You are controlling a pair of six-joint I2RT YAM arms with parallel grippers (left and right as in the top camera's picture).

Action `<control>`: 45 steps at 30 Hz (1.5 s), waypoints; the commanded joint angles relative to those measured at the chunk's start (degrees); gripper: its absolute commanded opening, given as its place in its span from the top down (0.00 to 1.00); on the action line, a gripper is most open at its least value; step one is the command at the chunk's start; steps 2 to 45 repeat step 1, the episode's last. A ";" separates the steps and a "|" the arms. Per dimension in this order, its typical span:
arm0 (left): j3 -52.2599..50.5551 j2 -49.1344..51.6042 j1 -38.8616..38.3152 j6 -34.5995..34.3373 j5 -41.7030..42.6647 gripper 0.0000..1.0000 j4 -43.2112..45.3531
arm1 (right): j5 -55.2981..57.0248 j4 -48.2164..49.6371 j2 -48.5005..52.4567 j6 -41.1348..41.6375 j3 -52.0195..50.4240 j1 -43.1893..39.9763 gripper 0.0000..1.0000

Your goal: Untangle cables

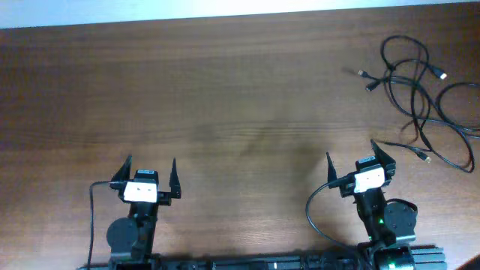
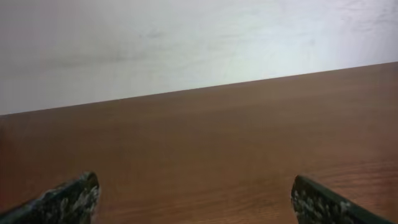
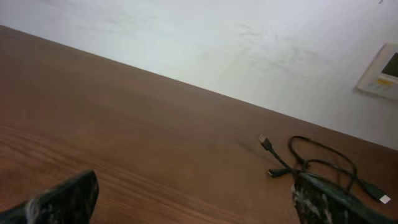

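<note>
**Tangle sits at the far right: mind the crossings and the edge**

Both claws are spread wide and hold nothing. Your left gripper (image 1: 150, 162) and right gripper (image 1: 351, 153) hang over the near half of the table (image 1: 225, 90). The cables (image 1: 420, 97) lie in a loose heap toward the far right corner. One loop runs out of the overhead view along the right edge.

The main risk, as I judge it, is closing on a spot where two cords cross. You would then lift both and pull the snarl tighter. Aim for a free plug end instead, such as the one nearest the right gripper (image 1: 424, 156).

The cords are thin and lie flat on the wood, so a shallow pinch may slip off and a deep one may scrape the tabletop. Pulling toward the right edge could drag the heap off the table.

The left arm is well apart from the heap and would have to cross in front of the right arm. The right arm's own thicker wire (image 1: 310, 210) loops beside its base; do not take it for a task cord. Nothing else lies on the wood between the claws and the heap.
</note>
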 commanded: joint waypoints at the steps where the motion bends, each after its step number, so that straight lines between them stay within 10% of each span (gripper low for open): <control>1: -0.07 -0.33 -0.22 0.61 0.85 0.01 -0.33 | 0.07 -0.44 -0.50 -0.20 -0.28 0.42 0.01; 45: -0.07 -0.33 -0.22 0.61 0.85 0.01 -0.33 | 0.07 -0.44 -0.50 -0.20 -0.28 0.42 0.01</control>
